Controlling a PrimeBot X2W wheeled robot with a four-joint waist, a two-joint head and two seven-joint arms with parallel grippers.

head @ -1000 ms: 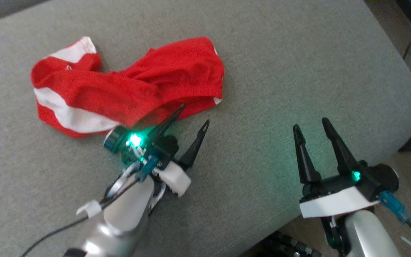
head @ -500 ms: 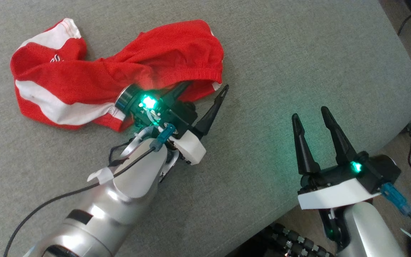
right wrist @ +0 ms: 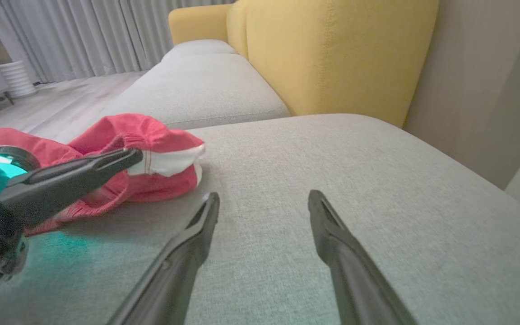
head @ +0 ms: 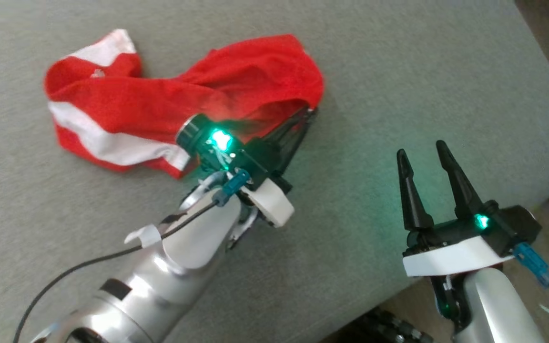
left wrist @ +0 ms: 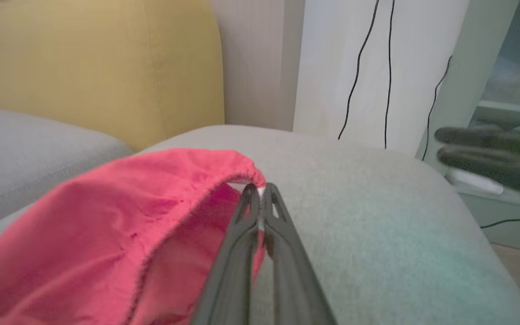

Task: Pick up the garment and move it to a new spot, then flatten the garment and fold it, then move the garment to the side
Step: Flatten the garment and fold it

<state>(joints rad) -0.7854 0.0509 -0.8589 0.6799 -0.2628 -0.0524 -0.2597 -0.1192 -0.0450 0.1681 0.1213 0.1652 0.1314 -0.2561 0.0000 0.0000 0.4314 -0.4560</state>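
The left gripper [head: 309,113], two long dark fingers, is found pressed together on the near-right hem of the crumpled red-and-white fabric garment [head: 184,102]. In the left wrist view the fingertips [left wrist: 250,198] are seen meeting at the gathered edge (how much cloth lies between them cannot be told). The garment lies in a loose heap on the grey woven seat cushion [head: 398,71], left of centre, and is not yet lifted. The right gripper [head: 421,148], of the same make, is held spread above bare cushion, well apart from the cloth.

Recommendation: the lift should be made slowly and straight up, so that a shallow pinch is not pulled free. The hem should be watched for slipping, and the cloth should be cleared fully off the cushion before it is carried across.

Change noted: half a second earlier the left fingers were spread astride the hem; they are now closed. The right gripper's spread is unchanged.
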